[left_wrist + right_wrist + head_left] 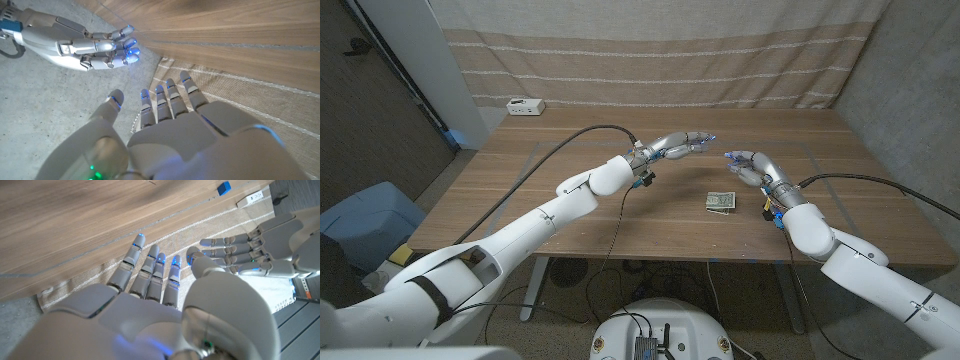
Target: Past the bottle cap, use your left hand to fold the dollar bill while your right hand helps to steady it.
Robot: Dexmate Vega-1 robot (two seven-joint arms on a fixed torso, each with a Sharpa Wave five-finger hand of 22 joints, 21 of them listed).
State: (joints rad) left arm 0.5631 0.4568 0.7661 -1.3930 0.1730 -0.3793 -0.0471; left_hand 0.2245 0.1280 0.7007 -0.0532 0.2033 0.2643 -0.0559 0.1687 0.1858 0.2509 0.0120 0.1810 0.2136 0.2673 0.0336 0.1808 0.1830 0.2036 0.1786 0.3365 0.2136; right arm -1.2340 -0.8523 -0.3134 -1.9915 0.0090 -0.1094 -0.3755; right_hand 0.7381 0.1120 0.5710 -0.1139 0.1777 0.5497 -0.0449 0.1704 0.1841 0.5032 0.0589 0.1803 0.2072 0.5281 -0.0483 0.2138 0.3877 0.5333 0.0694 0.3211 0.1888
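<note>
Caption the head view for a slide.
Both robot hands, left and right, raised open above the wooden table, dollar bill lying untouched below.

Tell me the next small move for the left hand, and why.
Probably lower the left hand toward the dollar bill. Both hands hang open above the table, holding nothing, fingertips facing each other, while the bill lies untouched nearer the robot, beside the right hand.

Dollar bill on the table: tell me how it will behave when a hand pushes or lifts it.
The dollar bill looks thin and lies flat on smooth wood, so a push would probably slide it rather than bend it. It is likely floppy and very light, so hard to lift off the table. Both the left hand and right hand hover open above it.
</note>
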